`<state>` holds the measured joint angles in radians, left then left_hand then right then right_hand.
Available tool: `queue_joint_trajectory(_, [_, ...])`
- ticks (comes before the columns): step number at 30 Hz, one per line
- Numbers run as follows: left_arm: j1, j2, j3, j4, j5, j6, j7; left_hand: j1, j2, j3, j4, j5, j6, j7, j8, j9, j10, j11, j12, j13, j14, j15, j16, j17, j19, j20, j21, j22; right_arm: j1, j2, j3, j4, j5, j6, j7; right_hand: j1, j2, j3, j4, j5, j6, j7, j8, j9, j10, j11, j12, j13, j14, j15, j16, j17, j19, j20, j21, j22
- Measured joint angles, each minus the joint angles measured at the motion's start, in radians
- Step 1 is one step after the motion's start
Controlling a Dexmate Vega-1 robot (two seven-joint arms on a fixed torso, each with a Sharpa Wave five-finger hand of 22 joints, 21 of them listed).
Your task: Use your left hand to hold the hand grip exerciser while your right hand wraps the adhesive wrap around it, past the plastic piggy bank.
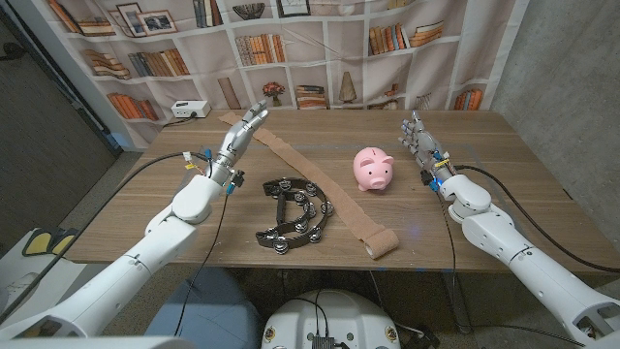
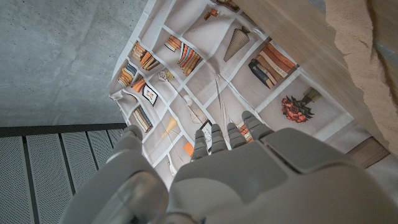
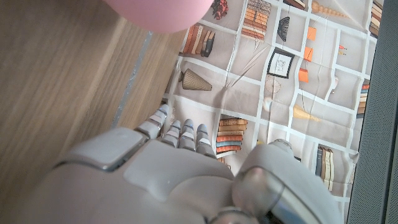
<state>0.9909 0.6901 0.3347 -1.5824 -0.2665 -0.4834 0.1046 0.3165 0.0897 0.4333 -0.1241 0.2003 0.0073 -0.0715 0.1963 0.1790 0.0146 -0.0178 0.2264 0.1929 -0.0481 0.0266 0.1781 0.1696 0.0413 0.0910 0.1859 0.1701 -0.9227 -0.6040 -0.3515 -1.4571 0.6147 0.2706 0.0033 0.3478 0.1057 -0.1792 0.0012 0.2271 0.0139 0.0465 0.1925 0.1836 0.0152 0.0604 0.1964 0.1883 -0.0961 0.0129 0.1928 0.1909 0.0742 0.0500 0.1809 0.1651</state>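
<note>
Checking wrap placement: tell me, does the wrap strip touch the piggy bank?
Apart. The head view shows bare table between the wrap strip and the piggy bank.

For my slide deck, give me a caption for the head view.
Both hands, left and right, raised empty over tambourine, unrolled wrap and piggy bank.

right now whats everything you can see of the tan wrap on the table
The adhesive wrap is a tan, cloth-like strip, mostly unrolled. It lies flat on the wooden table, running diagonally from the far edge near the left hand to a small remaining roll near the front edge. It passes between the black tambourine and the pink piggy bank. Neither hand touches it; the left hovers open above its far end.
</note>
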Motion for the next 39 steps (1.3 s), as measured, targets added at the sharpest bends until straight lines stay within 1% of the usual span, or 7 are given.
queue_joint_trajectory(6, [0.007, 0.013, -0.009, -0.007, 0.024, -0.013, 0.0, 0.009, -0.007, 0.007, -0.008, 0.0, 0.0, 0.0, 0.0, 0.0, 0.0, 0.0, 0.0, 0.0, 0.0, 0.0, 0.0, 0.0, 0.0, 0.0, 0.0, 0.0, 0.0, 0.001, 0.001, -0.001, 0.0, 0.001, -0.004, 0.0, 0.0, 0.0, 0.0, 0.0, 0.0, 0.0, 0.0, 0.0, 0.0, 0.0, 0.0, 0.0, 0.0, 0.0, 0.0, 0.0, 0.0, 0.0, 0.0, 0.0])
queue_joint_trajectory(12, [0.015, 0.026, -0.019, -0.018, 0.068, -0.016, 0.016, 0.025, -0.04, -0.009, -0.028, 0.0, 0.0, 0.0, 0.0, 0.0, 0.005, -0.01, 0.0, 0.005, 0.009, -0.009, 0.0, 0.0, 0.0, 0.0, 0.0, 0.0, 0.0, 0.004, 0.002, 0.0, 0.0, 0.001, -0.006, 0.0, 0.0, 0.0, 0.0, 0.0, 0.0, 0.0, 0.0, 0.0, 0.0, 0.0, 0.0, 0.0, 0.0, 0.0, 0.0, 0.0, 0.0, 0.0, 0.0, 0.0])
queue_joint_trajectory(19, [0.027, 0.04, -0.03, -0.041, 0.111, -0.017, 0.038, 0.024, -0.052, -0.011, -0.03, -0.004, 0.0, 0.0, 0.0, 0.0, -0.002, -0.017, 0.0, 0.005, 0.018, -0.018, 0.0, 0.0, 0.0, 0.0, 0.0, 0.0, 0.0, 0.006, 0.002, 0.003, 0.0, 0.002, -0.008, 0.0, 0.0, 0.0, 0.0, 0.0, 0.0, 0.0, 0.0, 0.0, 0.0, 0.0, 0.0, 0.0, 0.0, 0.0, 0.0, 0.0, 0.0, 0.0, 0.0, 0.0])
queue_joint_trajectory(22, [0.033, 0.045, -0.035, -0.052, 0.111, -0.017, 0.038, 0.03, -0.057, -0.013, -0.032, -0.004, 0.0, 0.0, 0.0, 0.0, 0.012, -0.031, 0.0, 0.007, 0.022, -0.022, 0.0, 0.0, 0.0, 0.0, 0.0, 0.0, 0.0, 0.006, 0.002, 0.003, 0.0, 0.003, -0.008, 0.0, 0.0, 0.0, 0.0, 0.0, 0.0, 0.0, 0.0, 0.0, 0.0, 0.0, 0.0, 0.0, 0.0, 0.0, 0.0, 0.0, 0.0, 0.0, 0.0, 0.0])
queue_joint_trajectory(23, [0.035, 0.047, -0.037, -0.056, 0.172, -0.017, 0.068, 0.032, -0.059, -0.013, -0.032, -0.008, 0.002, -0.002, 0.0, 0.0, 0.017, -0.035, 0.0, 0.009, 0.023, -0.023, 0.0, 0.0, 0.0, 0.0, 0.0, 0.0, 0.001, 0.006, 0.003, 0.005, -0.001, 0.003, -0.008, 0.0, 0.0, 0.0, 0.0, 0.0, 0.0, 0.0, 0.0, 0.0, 0.0, 0.0, 0.0, 0.0, 0.0, 0.0, 0.0, 0.0, 0.0, 0.0, 0.0, 0.0])
queue_joint_trajectory(28, [0.046, 0.057, -0.047, -0.078, 0.172, -0.017, 0.068, 0.032, -0.07, -0.017, -0.036, -0.012, 0.009, -0.002, 0.0, 0.002, 0.028, -0.047, 0.008, 0.01, 0.034, -0.034, 0.008, 0.004, -0.002, 0.002, 0.0, 0.0, 0.001, 0.006, 0.003, 0.005, 0.0, 0.005, -0.008, 0.0, 0.0, 0.0, 0.0, -0.004, 0.0, 0.0, 0.0, 0.0, 0.0, 0.0, 0.0, 0.0, 0.0, 0.0, 0.0, 0.0, 0.0, 0.0, 0.0, 0.0])
queue_joint_trajectory(39, [0.079, 0.082, -0.077, -0.13, 0.3, 0.018, 0.135, 0.036, -0.093, -0.017, -0.036, -0.016, 0.013, -0.005, 0.0, 0.005, 0.034, -0.052, 0.015, 0.019, 0.088, -0.045, 0.027, 0.01, 0.026, 0.031, 0.014, 0.005, -0.006, 0.005, 0.007, 0.0, 0.0, 0.013, -0.009, 0.0, 0.0, 0.0, 0.0, -0.008, 0.0, 0.0, 0.0, 0.0, 0.0, 0.0, 0.0, 0.0, 0.0, 0.0, 0.0, 0.0, 0.0, 0.0, 0.0, 0.0])
